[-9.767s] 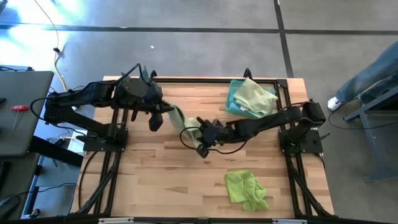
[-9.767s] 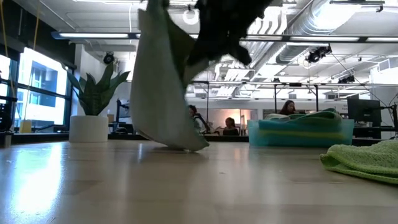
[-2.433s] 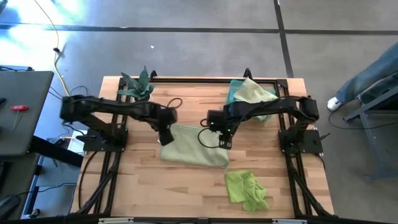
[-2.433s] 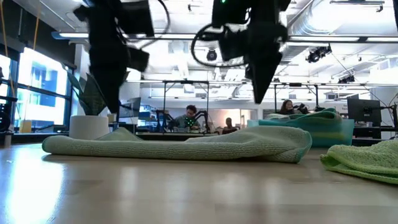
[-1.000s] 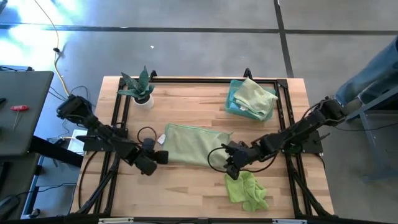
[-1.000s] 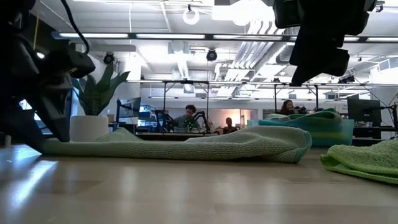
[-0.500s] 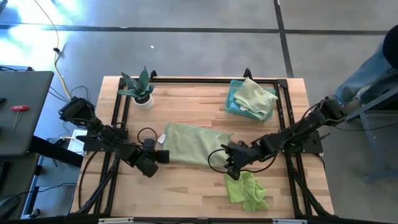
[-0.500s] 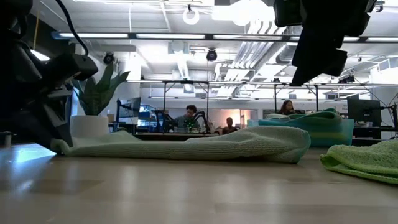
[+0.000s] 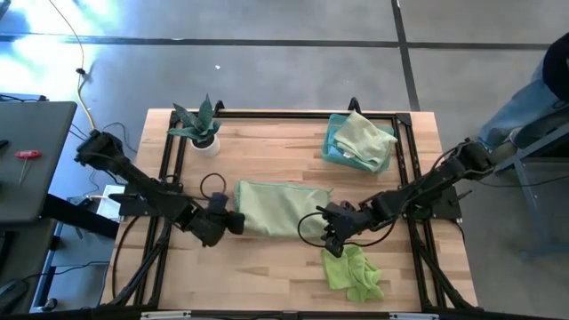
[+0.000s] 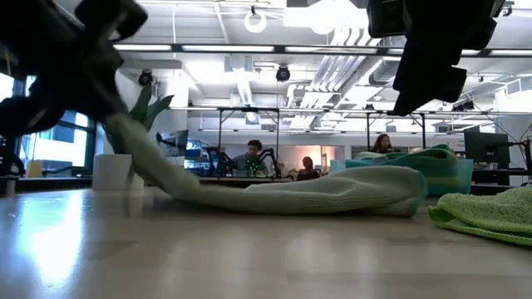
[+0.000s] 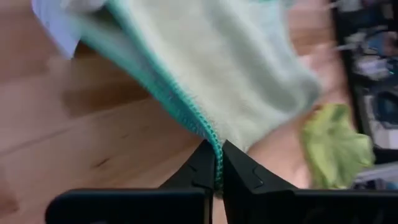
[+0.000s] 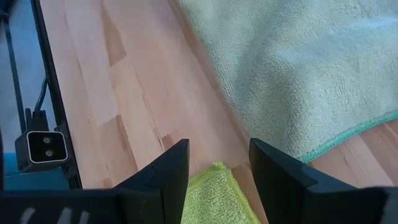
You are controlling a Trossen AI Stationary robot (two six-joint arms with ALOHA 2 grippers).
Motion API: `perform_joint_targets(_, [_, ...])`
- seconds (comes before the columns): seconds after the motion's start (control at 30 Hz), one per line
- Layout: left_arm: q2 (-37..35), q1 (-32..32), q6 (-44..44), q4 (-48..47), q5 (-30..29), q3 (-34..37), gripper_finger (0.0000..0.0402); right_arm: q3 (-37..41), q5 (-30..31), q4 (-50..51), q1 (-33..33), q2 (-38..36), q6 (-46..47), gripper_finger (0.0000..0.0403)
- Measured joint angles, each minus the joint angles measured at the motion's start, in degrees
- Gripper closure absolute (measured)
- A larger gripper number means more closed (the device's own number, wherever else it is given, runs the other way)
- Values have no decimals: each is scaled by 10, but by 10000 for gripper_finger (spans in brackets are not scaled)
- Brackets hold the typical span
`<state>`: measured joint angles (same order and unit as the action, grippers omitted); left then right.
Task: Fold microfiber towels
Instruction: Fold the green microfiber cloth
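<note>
Plant (image 9: 199,124) and lime towel (image 9: 353,271) flank pale towel (image 9: 277,207).

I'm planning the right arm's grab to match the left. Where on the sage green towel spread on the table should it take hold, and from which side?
Probably the near right corner of the sage green towel, along its teal-stitched hem. It lies flat on bare wood, so coming down from above suits. The right gripper hovers open nearby; the left gripper already pinches the opposite end's edge.
</note>
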<state>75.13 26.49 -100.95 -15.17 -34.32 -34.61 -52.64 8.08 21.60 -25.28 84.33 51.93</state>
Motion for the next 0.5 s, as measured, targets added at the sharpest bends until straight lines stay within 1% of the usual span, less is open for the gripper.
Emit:
perform_joint_targets(0.17, [-49,-26,104,-18,-7,-39,400,0,-1,0,0,0,13,245])
perform_joint_targets(0.33, [-64,-66,205,-16,0,-73,400,0,2,-16,-1,0,15,245])
perform_joint_targets(0.5, [-62,-97,244,-17,35,-76,401,0,52,-28,-7,0,-37,245])
